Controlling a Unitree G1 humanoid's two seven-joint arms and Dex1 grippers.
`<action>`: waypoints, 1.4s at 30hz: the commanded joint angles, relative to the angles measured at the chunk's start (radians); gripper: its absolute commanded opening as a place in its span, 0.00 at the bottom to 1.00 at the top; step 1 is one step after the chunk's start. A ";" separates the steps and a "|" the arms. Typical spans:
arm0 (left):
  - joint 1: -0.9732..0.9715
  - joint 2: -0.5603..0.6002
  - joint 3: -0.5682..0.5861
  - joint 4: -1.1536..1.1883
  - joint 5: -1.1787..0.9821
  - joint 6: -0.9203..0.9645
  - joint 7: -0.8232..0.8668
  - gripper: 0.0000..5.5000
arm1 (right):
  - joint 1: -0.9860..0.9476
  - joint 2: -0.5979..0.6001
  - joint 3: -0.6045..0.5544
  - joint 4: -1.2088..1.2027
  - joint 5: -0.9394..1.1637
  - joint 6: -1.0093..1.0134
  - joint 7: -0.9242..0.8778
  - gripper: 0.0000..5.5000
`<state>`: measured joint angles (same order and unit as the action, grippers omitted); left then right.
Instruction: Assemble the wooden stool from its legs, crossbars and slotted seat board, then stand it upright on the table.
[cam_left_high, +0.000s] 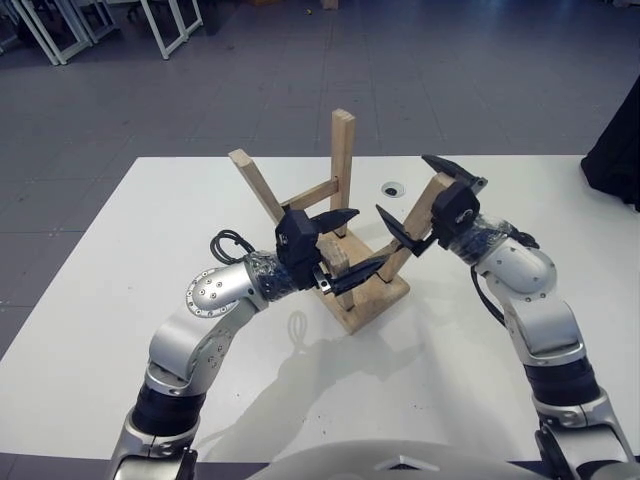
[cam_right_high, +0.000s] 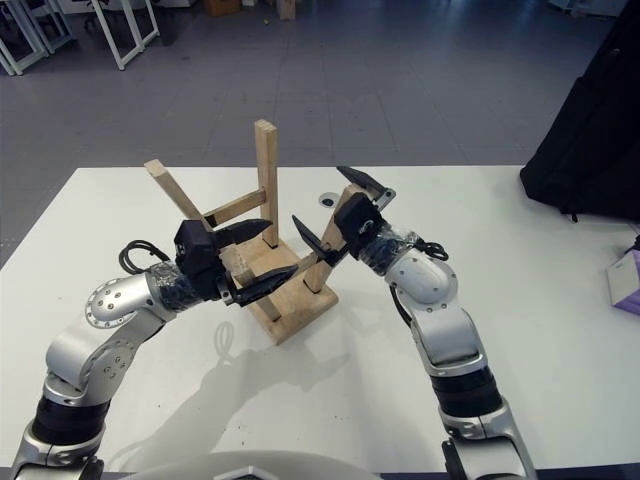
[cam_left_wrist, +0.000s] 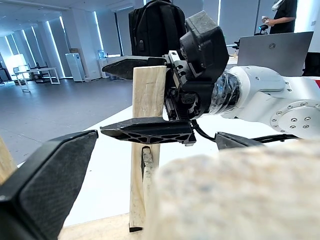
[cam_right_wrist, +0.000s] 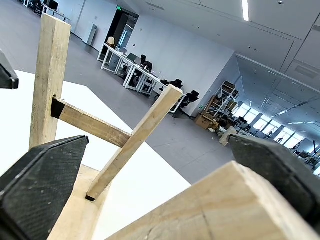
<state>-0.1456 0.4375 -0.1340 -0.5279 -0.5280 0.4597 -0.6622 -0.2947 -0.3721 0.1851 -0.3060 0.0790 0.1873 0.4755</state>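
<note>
Standing inverted, the pale wooden stool seems level, with all its legs and crossbars in place.

Pale bare-wood stool, faint grain, unpainted. Its light wooden crossbar looks darker at the joint end, possibly just shadow. Plain white flat table top. Matte black left gripper and right gripper. Grey tiled floor.

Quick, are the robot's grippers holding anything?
Left gripper: open, gripping nothing.
Right gripper: open around a stool leg, not clamped.
</note>
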 joint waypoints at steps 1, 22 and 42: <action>-0.013 -0.007 -0.020 0.010 0.003 0.012 -0.004 0.78 | -0.008 0.051 0.085 -0.046 0.168 0.138 0.141 0.93; 0.088 0.026 0.092 -0.102 -0.197 0.005 -0.108 0.78 | -0.031 -0.079 -0.080 0.137 0.232 0.164 0.123 0.93; 0.210 0.128 0.182 -0.145 -0.266 -0.025 -0.206 0.78 | -0.156 -0.057 -0.064 0.491 -0.068 -0.224 0.050 0.93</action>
<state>0.0195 0.5311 0.0437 -0.6604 -0.7925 0.4322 -0.8340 -0.4153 -0.4374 0.1047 0.1281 0.0574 -0.0023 0.5478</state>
